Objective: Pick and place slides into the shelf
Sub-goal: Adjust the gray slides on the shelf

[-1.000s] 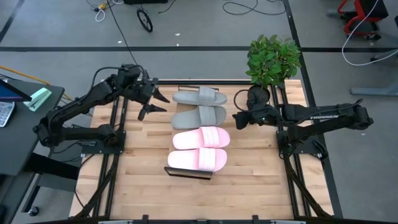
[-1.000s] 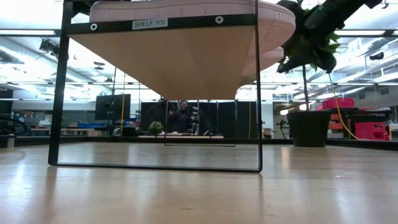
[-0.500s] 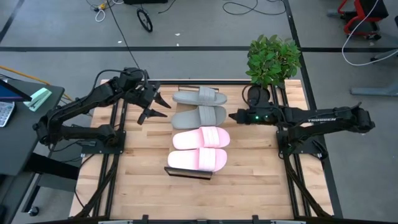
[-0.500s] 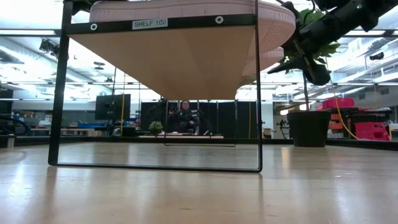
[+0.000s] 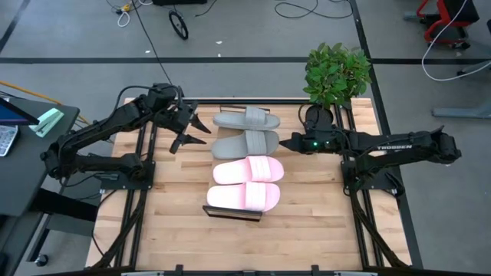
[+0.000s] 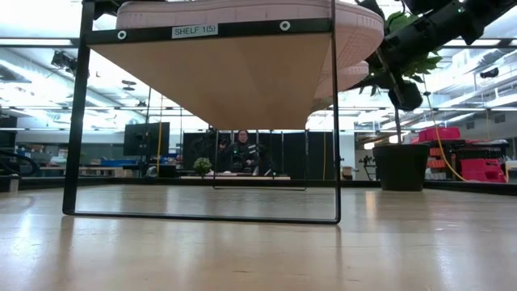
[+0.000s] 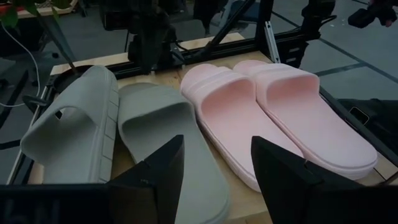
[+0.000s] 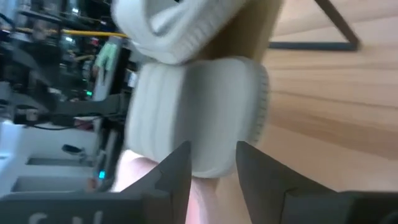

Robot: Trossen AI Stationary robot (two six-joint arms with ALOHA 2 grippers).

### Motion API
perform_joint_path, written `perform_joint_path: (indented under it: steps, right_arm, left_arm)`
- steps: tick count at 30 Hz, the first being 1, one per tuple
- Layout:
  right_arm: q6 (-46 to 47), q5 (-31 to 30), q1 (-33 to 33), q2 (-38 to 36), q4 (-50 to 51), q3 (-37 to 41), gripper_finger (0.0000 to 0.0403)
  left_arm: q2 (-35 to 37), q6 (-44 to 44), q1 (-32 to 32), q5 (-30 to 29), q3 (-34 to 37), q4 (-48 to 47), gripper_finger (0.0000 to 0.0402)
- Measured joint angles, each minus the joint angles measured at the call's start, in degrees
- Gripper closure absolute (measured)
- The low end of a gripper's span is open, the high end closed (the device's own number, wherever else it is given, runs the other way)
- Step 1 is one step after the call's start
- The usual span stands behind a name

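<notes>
The shelf (image 5: 230, 212) stands mid-table, and all four slides lie side by side on its top. The two grey slides (image 5: 245, 143) are on the far side and the two pale pink slides (image 5: 247, 170) on the near side. In the left wrist view the farthest grey slide (image 7: 68, 134) is tipped on its edge against its mate. My left gripper (image 5: 193, 130) hovers open at the grey slides' left ends. My right gripper (image 5: 286, 143) is open, level, just off the nearer grey slide's right end (image 8: 199, 118).
A potted plant (image 5: 335, 73) stands at the table's far right corner, just behind my right arm. In the low view the shelf's plank (image 6: 218, 81) fills the top, with bare wood tabletop (image 6: 258, 250) beneath. A person (image 6: 240, 151) sits far off in the room.
My right gripper has turned about its wrist and edged left toward the nearer grey slide's right end. My left gripper has shifted slightly toward the table's near side. The slides have stayed where they were.
</notes>
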State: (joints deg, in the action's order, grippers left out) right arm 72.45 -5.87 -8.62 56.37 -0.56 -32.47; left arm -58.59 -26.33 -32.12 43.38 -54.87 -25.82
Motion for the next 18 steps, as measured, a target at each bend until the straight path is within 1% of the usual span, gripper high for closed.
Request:
perform_joint_path:
  steps: [2, 4, 7, 13, 18]
  right_arm:
    - [0.45, -0.53, 0.0, 0.33, 1.34, 0.0, 0.027]
    - [1.55, -2.67, 0.0, 0.93, 1.97, -0.02, 0.027]
    - [3.67, -4.03, -0.02, 1.97, 2.67, -0.02, 0.0272]
    - [5.36, -4.01, 0.0, 3.54, 2.13, -0.04, 0.0272]
    - [5.44, -3.54, -0.26, 5.88, -2.46, -0.04, 0.0272]
  left_arm:
    - [0.0, 0.01, 0.01, 0.0, 0.0, 0.02, 0.0209]
    - [0.0, 0.02, 0.0, 0.0, 0.0, 0.01, 0.021]
    - [0.0, 0.02, 0.0, 0.0, 0.0, 0.01, 0.0211]
    - [0.0, -0.07, 0.0, 0.0, 0.0, 0.45, 0.021]
    - [0.0, -1.35, 0.0, -0.02, -0.02, 0.39, 0.0211]
